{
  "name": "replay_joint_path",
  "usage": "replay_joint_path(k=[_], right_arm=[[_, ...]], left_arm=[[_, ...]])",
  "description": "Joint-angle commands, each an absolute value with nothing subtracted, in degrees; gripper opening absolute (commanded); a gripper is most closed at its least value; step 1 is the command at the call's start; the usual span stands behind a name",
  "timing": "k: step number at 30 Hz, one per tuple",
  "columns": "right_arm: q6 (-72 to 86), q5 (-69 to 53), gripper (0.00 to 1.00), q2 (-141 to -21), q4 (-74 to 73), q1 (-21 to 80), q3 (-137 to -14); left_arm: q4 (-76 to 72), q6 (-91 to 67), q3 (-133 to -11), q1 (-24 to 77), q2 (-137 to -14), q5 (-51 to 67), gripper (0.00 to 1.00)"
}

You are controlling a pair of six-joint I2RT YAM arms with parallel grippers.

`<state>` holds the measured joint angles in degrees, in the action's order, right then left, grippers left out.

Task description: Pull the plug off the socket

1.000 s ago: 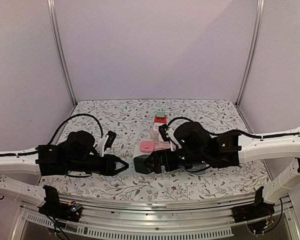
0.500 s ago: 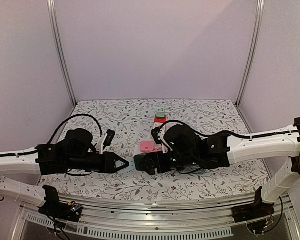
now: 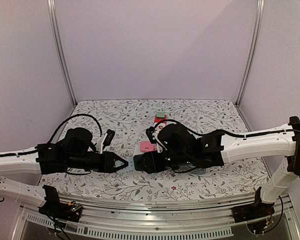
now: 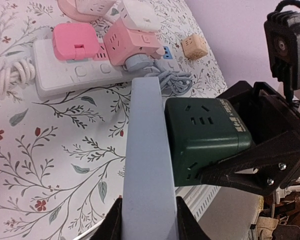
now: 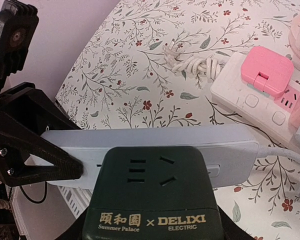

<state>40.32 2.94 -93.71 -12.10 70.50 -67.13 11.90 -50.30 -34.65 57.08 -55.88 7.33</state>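
Over flowered table (image 3: pixel 200 187), left gripper (image 3: pixel 124 163) pinches grey strip (image 4: pixel 147 150); right gripper (image 3: pixel 140 163) straddles its green plug (image 5: pixel 152 185), clamp unclear, and next needs a firm straight pull.

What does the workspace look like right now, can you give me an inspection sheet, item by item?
Surface: floral table cover, flat, no spills seen.
Job's things: green plug cube seated in the grey power strip, both held above the table.
Clutter: white power strip carrying pink adapters; beige cube beyond it; green-and-red item farther back.
End effectors: left end effector shut on the grey power strip; right end effector around the green plug cube, firm grip not confirmable.
Cables: bundled white cable by the white power strip; loose grey cable heaped beside it.
Surroundings: plain lilac walls, metal frame posts; slotted metal rail and loose wiring at the front edge.
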Motion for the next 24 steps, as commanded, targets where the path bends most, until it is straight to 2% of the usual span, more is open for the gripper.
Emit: replay_joint_path(k=[1,5,13,24], right_arm=[[41.47,2.61,0.27,-93.6,-12.12,70.21,-68.21],[43.14,-2.82,0.2,-92.86,-12.04,67.1,-66.89],[43.51,-5.0,0.19,-92.02,-12.16,65.46,-66.01],[42.81,3.81,0.17,-96.59,-21.83,69.11,-74.65]], left_arm=[[5.42,-45.56,-35.24,56.29,-55.26,11.49,0.0],[4.78,-42.76,-35.31,56.34,-54.98,14.45,0.0],[6.19,-41.45,-36.94,56.32,-56.43,15.19,0.0],[9.45,-46.22,-38.7,55.62,-58.35,8.43,0.0]])
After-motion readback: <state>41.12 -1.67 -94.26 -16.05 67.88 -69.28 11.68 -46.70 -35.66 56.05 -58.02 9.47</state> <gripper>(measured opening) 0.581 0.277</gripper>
